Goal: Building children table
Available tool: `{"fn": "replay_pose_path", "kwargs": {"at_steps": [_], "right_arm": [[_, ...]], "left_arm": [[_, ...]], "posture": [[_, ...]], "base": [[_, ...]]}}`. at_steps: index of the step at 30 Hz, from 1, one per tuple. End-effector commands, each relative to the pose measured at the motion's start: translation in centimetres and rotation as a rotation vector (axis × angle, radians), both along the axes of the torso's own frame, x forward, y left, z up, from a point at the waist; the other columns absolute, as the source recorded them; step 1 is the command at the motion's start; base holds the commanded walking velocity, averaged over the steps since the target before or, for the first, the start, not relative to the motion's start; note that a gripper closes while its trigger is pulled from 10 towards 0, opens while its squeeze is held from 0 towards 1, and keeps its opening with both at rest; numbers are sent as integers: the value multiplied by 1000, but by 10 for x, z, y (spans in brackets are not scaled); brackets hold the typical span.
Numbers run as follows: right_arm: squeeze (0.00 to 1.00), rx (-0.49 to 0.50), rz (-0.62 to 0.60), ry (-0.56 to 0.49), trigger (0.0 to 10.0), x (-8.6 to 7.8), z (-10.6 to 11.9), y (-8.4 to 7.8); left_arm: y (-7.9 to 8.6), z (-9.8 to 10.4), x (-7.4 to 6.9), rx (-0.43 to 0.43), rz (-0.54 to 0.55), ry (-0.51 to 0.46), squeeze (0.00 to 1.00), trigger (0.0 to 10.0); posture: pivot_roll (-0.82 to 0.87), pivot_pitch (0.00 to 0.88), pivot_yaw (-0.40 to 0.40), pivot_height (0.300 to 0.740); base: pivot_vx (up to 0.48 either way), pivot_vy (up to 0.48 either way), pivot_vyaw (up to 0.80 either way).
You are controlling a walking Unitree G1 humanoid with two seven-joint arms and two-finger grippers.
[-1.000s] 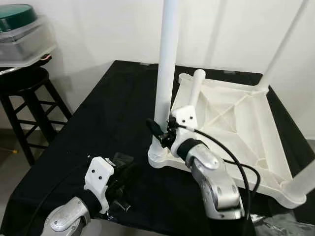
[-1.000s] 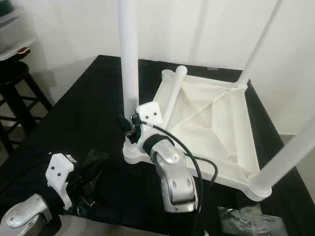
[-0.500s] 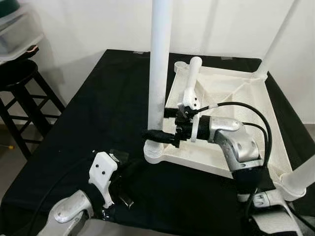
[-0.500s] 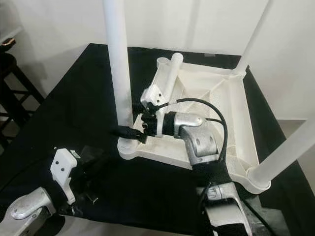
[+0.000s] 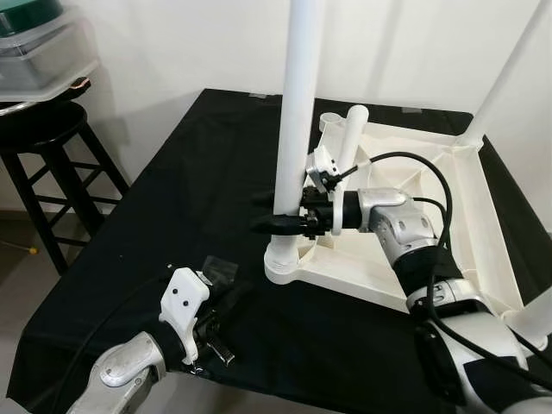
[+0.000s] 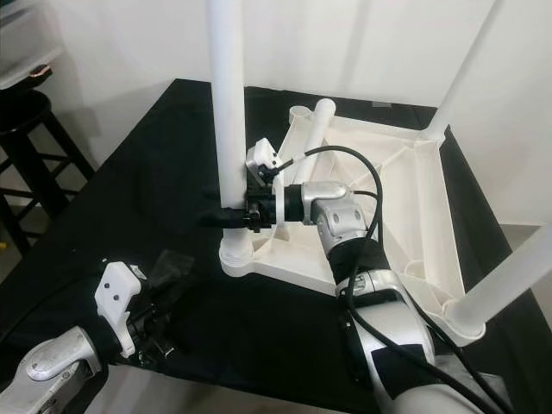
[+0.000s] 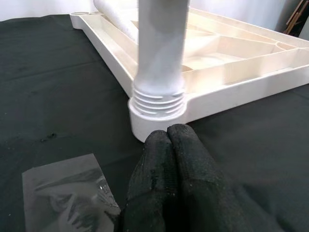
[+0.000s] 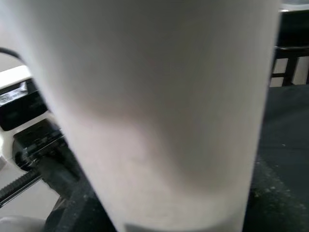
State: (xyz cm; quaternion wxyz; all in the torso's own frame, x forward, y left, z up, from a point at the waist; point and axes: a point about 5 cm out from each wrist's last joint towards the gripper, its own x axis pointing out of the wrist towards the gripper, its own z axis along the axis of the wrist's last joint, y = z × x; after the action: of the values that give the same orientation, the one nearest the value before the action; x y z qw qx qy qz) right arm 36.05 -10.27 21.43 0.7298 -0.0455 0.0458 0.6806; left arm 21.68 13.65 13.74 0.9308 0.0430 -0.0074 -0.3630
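Observation:
A white plastic tabletop (image 5: 448,216) lies upside down on the black-covered table. An upright white leg (image 5: 297,129) stands in its near-left corner socket (image 7: 159,104). Two more legs rise at the far right (image 5: 504,78) and near right (image 5: 536,312). A loose leg (image 5: 349,147) lies across the tabletop by the far-left corner. My right gripper (image 5: 269,212) reaches in from the right, its fingers closed around the upright leg a little above the socket; that leg (image 8: 159,106) sits very close in the right wrist view. My left gripper (image 7: 169,137) is shut and empty, resting low on the cloth near the socket.
A small clear plastic bag (image 5: 217,267) lies on the cloth beside my left gripper. A black stool (image 5: 43,147) at the left holds a clear container with a green lid (image 5: 34,34). A white wall stands behind the table.
My right arm swung out to the right and its gripper rose slightly up the upright leg, fingers now on both sides of it. The left gripper hardly moved. The camera shifted.

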Motion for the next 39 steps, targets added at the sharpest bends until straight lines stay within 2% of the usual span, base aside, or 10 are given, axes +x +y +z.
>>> {"fn": "replay_pose_path", "kwargs": {"at_steps": [1, 12, 16, 18, 29, 30, 31, 36, 37, 39], "right_arm": [[0, -31, 64, 24, 0, -3, -5, 3], [0, -80, -105, -140, 0, -2, 0, -10], [0, 9, -473, -119, 0, -2, 4, -5], [0, 26, -987, 15, 0, -34, -37, 7], [0, -33, -997, 30, 0, -60, -62, 26], [0, -35, -972, 9, 4431, -56, -59, 29], [1000, -21, -934, 20, 10000, -55, -55, 32], [1000, 8, -871, 33, 10000, -54, -50, 36], [1000, 107, -528, -49, 10000, -53, -20, 40], [1000, 118, -411, -99, 10000, -54, -10, 38]], "left_arm": [[-3, -2, -1, -4, -2, -1, 0, 10000], [-7, -2, 2, -7, 18, -4, 0, 10000], [-5, -2, 3, -1, 25, -4, 0, 10000], [-3, -1, 7, 0, 24, -1, 0, 10000], [-1, -2, 13, 4, 20, 9, 0, 10000], [0, -2, 14, 2, 28, 11, 0, 10000], [1, -2, 15, 1, 39, 9, 0, 10000], [1, -2, 15, -1, 46, 8, 0, 10000], [0, -3, 16, -4, 45, 12, 0, 10000], [-1, -3, 17, -4, 42, 14, 0, 10000]], "posture": [[90, 74, -64, 740], [60, 92, -76, 740], [21, 107, -74, 740], [-2, 118, -36, 740], [8, 90, -41, 740], [8, 91, -39, 740], [7, 90, -38, 740], [6, 88, -39, 740], [12, 81, -39, 740], [11, 79, -38, 740]], "base": [[0, 0, 0], [0, 0, 0], [0, 0, 0], [0, 0, 0], [0, 0, 0], [0, 0, 0], [0, 0, 0], [0, 0, 0], [0, 0, 0], [0, 0, 0]]}}
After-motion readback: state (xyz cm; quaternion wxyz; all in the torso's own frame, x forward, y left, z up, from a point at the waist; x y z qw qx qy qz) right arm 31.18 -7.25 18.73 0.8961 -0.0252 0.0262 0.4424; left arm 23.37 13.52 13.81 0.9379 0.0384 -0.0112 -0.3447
